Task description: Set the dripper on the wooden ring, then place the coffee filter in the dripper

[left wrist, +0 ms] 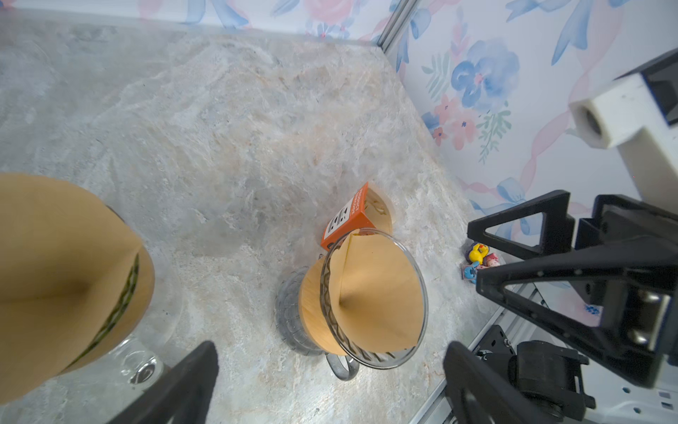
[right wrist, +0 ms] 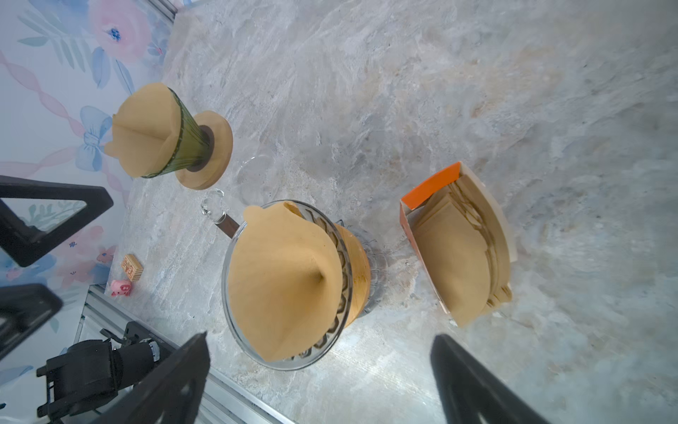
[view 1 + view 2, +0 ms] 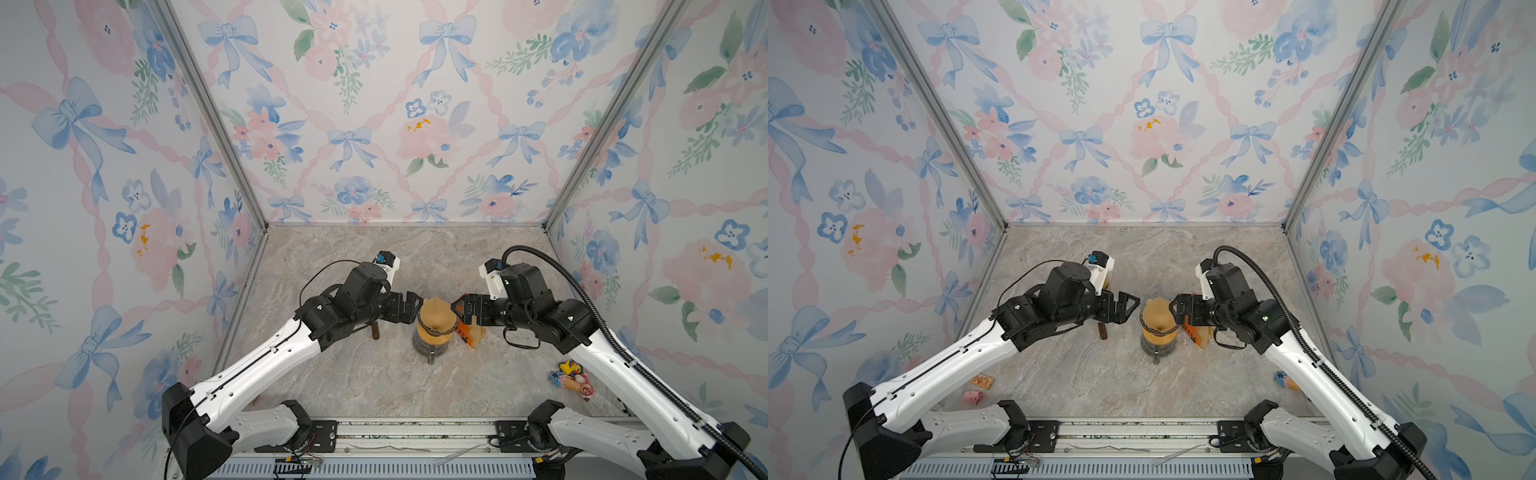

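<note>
A brown coffee filter (image 3: 1156,311) sits opened as a cone in the dripper (image 3: 1156,334), which stands mid-worktop (image 3: 1079,374). The left fingers (image 3: 1133,299) are spread apart and empty, just left of its rim. The right fingers (image 3: 1177,308), also spread, are at its right rim; contact is unclear. An orange filter box (image 3: 1190,332) lies beneath them. A pink pig toy (image 3: 971,397) and a wooden block (image 3: 983,381) lie near the front left.

Dripper (image 2: 357,271): clear glass, wooden collar, stood upright on table (image 2: 403,91).
Filter (image 2: 282,279): brown paper cone, opened, seated inside dripper.
</note>
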`<state>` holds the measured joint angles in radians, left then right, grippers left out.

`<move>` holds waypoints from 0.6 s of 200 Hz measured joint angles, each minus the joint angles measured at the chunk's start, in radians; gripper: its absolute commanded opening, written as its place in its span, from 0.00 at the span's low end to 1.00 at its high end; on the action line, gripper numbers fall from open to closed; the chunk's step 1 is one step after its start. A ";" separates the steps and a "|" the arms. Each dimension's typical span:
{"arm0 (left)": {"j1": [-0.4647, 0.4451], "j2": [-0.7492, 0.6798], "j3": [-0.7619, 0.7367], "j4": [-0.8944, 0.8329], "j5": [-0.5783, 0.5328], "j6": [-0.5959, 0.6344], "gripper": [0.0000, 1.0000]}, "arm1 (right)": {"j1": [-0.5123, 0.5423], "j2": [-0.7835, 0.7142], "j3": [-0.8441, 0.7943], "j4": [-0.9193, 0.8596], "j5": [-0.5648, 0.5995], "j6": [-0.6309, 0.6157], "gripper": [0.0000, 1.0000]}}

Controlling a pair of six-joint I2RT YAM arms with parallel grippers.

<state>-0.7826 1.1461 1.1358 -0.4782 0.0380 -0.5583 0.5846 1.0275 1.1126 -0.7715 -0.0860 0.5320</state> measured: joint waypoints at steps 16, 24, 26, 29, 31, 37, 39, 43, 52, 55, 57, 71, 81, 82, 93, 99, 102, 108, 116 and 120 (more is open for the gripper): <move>0.013 -0.045 0.000 0.000 -0.015 0.014 0.98 | -0.003 -0.024 0.003 -0.002 0.024 -0.005 0.96; 0.020 -0.068 0.000 0.000 -0.023 0.021 0.98 | -0.004 -0.032 0.003 -0.003 0.032 -0.010 0.96; 0.022 -0.074 0.000 0.000 -0.026 0.024 0.98 | -0.004 -0.035 0.003 -0.003 0.032 -0.010 0.96; 0.025 -0.081 0.000 0.000 -0.027 0.027 0.98 | -0.004 -0.037 0.003 -0.003 0.035 -0.013 0.96; 0.026 -0.086 0.000 0.000 -0.030 0.028 0.98 | -0.004 -0.040 0.003 -0.003 0.036 -0.013 0.96; 0.032 -0.102 0.000 0.000 -0.037 0.035 0.98 | -0.006 -0.045 0.003 -0.003 0.040 -0.017 0.96; 0.033 -0.107 0.000 0.000 -0.039 0.036 0.98 | -0.007 -0.047 0.003 -0.003 0.042 -0.018 0.96; 0.037 -0.117 -0.001 0.000 -0.045 0.042 0.98 | -0.008 -0.050 0.003 -0.003 0.045 -0.020 0.96; 0.044 -0.136 -0.002 0.000 -0.056 0.051 0.98 | -0.008 -0.054 0.003 -0.003 0.054 -0.024 0.96; 0.047 -0.144 -0.003 0.000 -0.061 0.057 0.98 | -0.008 -0.055 0.003 -0.004 0.058 -0.024 0.96; 0.049 -0.148 -0.004 0.000 -0.063 0.060 0.98 | -0.008 -0.055 0.004 -0.005 0.058 -0.024 0.96; 0.060 -0.179 -0.020 0.000 -0.091 0.078 0.98 | -0.008 -0.052 0.008 -0.012 0.089 -0.023 0.96; 0.071 -0.203 -0.039 0.000 -0.115 0.094 0.98 | -0.008 -0.053 0.007 -0.014 0.111 -0.024 0.96; 0.072 -0.205 -0.040 0.000 -0.116 0.096 0.98 | -0.008 -0.053 0.007 -0.014 0.113 -0.024 0.96; 0.088 -0.226 -0.057 -0.003 -0.137 0.115 0.98 | -0.010 -0.060 0.000 -0.002 0.133 -0.027 0.96; 0.098 -0.234 -0.063 -0.004 -0.146 0.125 0.98 | -0.011 -0.069 -0.013 0.012 0.145 -0.027 0.96; 0.105 -0.238 -0.066 -0.003 -0.151 0.131 0.98 | -0.013 -0.076 -0.020 0.018 0.150 -0.027 0.96; 0.119 -0.245 -0.072 -0.003 -0.160 0.141 0.98 | -0.019 -0.090 -0.038 0.031 0.161 -0.027 0.96; 0.138 -0.253 -0.078 -0.004 -0.169 0.153 0.98 | -0.029 -0.111 -0.060 0.044 0.174 -0.026 0.96; 0.150 -0.257 -0.081 -0.004 -0.175 0.159 0.98 | -0.035 -0.122 -0.071 0.051 0.181 -0.026 0.96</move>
<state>-0.6331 0.8886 1.0546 -0.4820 -0.1371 -0.3988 0.5499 0.9054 1.0416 -0.7208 0.0948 0.5064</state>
